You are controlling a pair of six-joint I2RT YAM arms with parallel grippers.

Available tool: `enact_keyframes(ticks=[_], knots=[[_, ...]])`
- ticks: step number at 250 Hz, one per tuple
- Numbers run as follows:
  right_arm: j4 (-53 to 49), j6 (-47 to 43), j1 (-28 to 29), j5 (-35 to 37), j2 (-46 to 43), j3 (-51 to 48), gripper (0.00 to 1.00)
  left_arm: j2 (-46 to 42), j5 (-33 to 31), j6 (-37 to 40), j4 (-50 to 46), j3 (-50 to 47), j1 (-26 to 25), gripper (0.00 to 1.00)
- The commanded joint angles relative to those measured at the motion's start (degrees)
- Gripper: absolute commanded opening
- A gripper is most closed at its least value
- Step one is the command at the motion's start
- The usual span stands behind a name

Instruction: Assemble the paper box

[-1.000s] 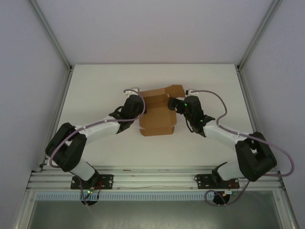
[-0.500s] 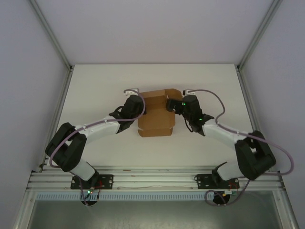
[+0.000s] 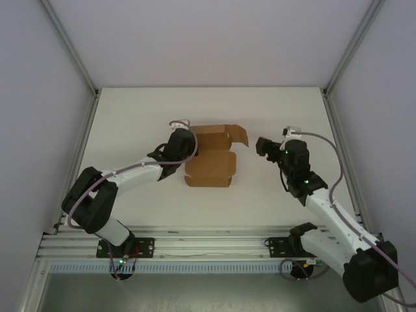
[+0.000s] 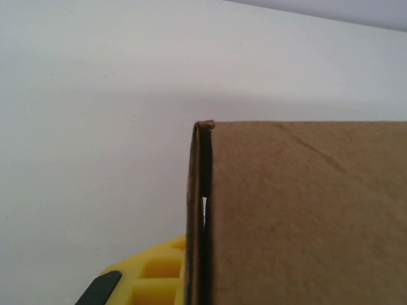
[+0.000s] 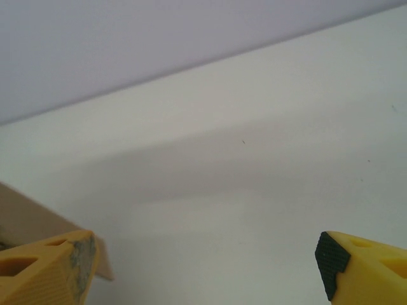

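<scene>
One paper box [image 3: 209, 166] held by left pincer [image 3: 195, 150]; right pincer [image 3: 260, 145] apart.

Top camera high, looking down, wrist cameras low and close, all sharing the paper box [image 3: 209, 168]

The white table [image 3: 130, 117] carries 1 thing: a brown box [image 3: 209, 166], partly folded, lying near the middle with 1 flap [image 3: 237, 134] open at its far side.
</scene>
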Motion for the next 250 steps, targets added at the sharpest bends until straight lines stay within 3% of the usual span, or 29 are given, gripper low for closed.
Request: enact_keyframes(ticks=[1,83,112,175,231,250], knots=[[-1.8,-4.59,-2.3,-6.88,5.59,4.49,0.87,0.52,1.77,1.69,0.47,-0.08,0.15,0.0],[-7.8,-23.2,-2.73,-37.06,20.19,15.03,0.64,1.99,3.17,1.68,-0.19,1.19,0.15,0.0],[-8.47,-25.76,-1.57,-43.13,22.03,15.78,0.6,2.05,3.75,2.05,-0.18,1.42,0.15,0.0],[-6.59,-27.03,4.02,-39.56,29.17,20.02,0.46,3.03,4.33,3.66,-0.79,2.59,0.08,0.0],[-1.16,-21.98,8.34,-19.34,31.53,21.84,0.42,4.38,1.45,4.02,-3.58,4.09,0.15,0.0],[-1.41,-21.86,8.71,-18.28,30.88,21.36,0.44,4.86,0.55,3.74,-4.59,4.6,0.15,0.0]])
